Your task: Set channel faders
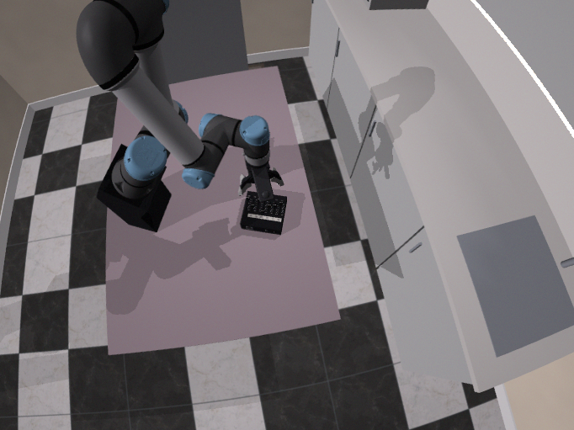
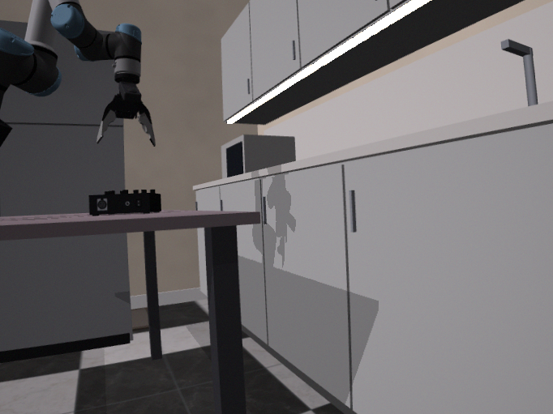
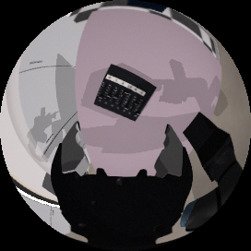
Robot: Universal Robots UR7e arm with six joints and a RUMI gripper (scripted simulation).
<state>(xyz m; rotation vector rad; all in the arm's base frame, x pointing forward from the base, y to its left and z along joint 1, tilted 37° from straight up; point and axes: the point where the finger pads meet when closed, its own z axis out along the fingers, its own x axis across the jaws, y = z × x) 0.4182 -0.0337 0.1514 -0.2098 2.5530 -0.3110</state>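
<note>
The lighting desk [image 1: 263, 213] is a small black box on the mauve table top, with a row of fader caps and a white tape strip across its top. It also shows in the side view [image 2: 124, 202] and in the wrist view [image 3: 124, 92]. The tape's numbers are too small to read. My gripper [image 2: 125, 136] hangs well above the desk, pointing down, with both fingers spread wide and nothing between them. In the overhead view the gripper [image 1: 262, 181] covers the desk's far edge. The gripper's fingers frame the bottom of the wrist view.
The arm's black base [image 1: 135, 195] stands on the table left of the desk. A white counter with cabinets [image 1: 430, 161] runs along the right. A microwave [image 2: 258, 153] sits on the counter. A grey fridge [image 2: 59, 229] stands behind the table.
</note>
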